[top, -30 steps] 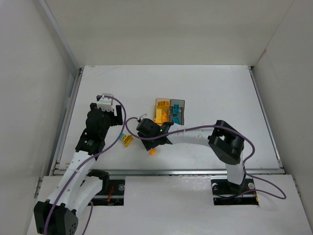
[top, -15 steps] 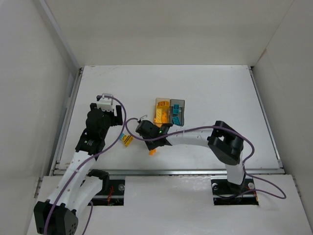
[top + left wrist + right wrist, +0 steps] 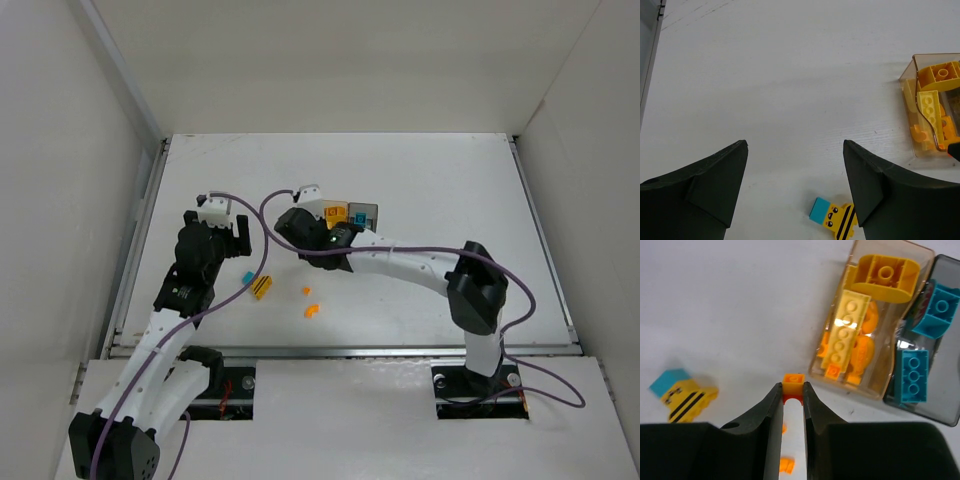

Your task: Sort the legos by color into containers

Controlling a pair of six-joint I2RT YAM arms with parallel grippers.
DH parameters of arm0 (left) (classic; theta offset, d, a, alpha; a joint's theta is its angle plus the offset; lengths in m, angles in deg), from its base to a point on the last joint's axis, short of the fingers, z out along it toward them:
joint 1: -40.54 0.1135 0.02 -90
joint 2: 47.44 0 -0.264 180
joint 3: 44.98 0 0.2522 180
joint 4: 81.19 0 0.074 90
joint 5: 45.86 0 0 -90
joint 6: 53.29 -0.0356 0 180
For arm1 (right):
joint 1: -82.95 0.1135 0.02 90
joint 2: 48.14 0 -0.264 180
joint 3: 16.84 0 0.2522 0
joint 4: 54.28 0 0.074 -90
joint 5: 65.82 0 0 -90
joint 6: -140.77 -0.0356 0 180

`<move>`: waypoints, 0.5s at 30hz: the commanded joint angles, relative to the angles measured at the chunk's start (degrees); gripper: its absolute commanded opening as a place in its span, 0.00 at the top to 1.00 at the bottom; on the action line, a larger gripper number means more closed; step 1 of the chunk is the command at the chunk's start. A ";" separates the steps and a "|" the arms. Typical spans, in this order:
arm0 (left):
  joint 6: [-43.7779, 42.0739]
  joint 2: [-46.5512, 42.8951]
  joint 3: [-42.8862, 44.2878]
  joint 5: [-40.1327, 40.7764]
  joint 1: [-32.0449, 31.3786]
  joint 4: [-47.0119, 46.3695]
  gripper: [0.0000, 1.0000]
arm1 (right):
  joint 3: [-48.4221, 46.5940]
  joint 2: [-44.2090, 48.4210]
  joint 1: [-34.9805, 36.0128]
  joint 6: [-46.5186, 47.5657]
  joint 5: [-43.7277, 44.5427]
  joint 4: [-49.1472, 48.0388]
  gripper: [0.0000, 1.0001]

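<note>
My right gripper is shut on a small orange lego, held above the table just left of the amber container. That container holds yellow and orange legos. The grey container beside it holds teal legos. In the top view the right gripper partly hides the containers. My left gripper is open and empty, well above the table. A teal lego joined to a black-striped yellow lego lies by its right finger. Two orange legos lie loose.
White walls enclose the table on the left, back and right. A metal rail runs along the table's left edge. The right arm stretches across the middle towards the containers.
My right gripper has shut on an orange lego, risen and moved back towards the containers. One orange lego it had covered now shows. The left arm has stayed still.
</note>
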 commanded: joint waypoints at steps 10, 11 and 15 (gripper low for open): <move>0.17 -1.30 -0.69 0.10 0.05 -1.63 0.25 | -2.91 -5.35 -7.79 -4.32 3.60 3.45 1.00; 0.17 -1.30 -0.70 0.10 0.05 -1.63 0.25 | -2.90 -5.35 -8.40 -4.32 2.20 2.92 1.00; 0.17 -1.30 -0.70 0.10 0.05 -1.63 0.25 | 1.13 -6.67 -9.03 -5.72 0.26 2.92 1.00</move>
